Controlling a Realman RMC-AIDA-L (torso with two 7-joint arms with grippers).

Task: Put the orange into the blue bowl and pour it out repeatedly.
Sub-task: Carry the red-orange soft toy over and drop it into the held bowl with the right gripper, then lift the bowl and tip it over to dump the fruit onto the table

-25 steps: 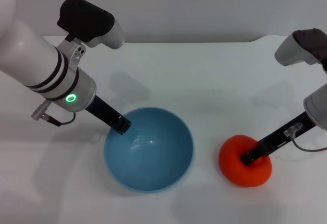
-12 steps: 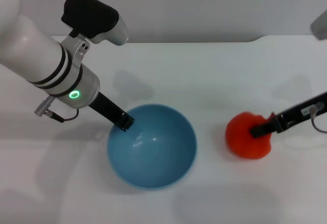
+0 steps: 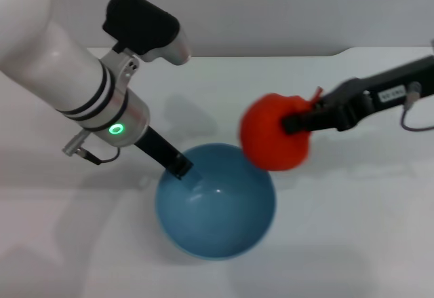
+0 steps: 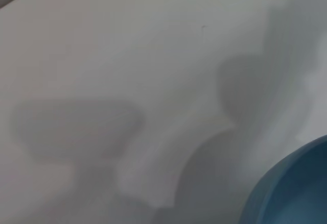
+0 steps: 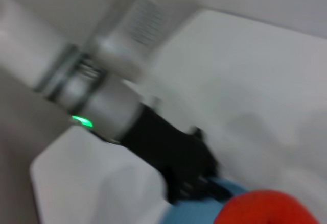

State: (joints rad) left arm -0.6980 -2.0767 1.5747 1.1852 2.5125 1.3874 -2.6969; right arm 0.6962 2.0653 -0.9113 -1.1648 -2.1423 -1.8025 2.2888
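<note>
The reddish-orange orange [image 3: 273, 132] hangs in the air above the right rim of the light-blue bowl [image 3: 215, 203], held by my right gripper [image 3: 296, 123], which is shut on it and reaches in from the right. My left gripper [image 3: 180, 168] is shut on the bowl's upper-left rim and holds the bowl on the white table. The bowl's inside has nothing in it. In the right wrist view the orange [image 5: 265, 208] shows low, with the bowl's edge [image 5: 204, 208] and the left arm [image 5: 107, 106] behind it. The left wrist view shows only a slice of the bowl [image 4: 296, 188].
The white table [image 3: 352, 230] spreads around the bowl, with its back edge [image 3: 271, 55] against a grey wall. The left arm's thick white forearm [image 3: 61, 74] takes up the left side of the head view.
My right gripper has lifted the orange off the table at the right and carried it left to above the bowl's right rim. My left gripper and the bowl have shifted slightly right.
</note>
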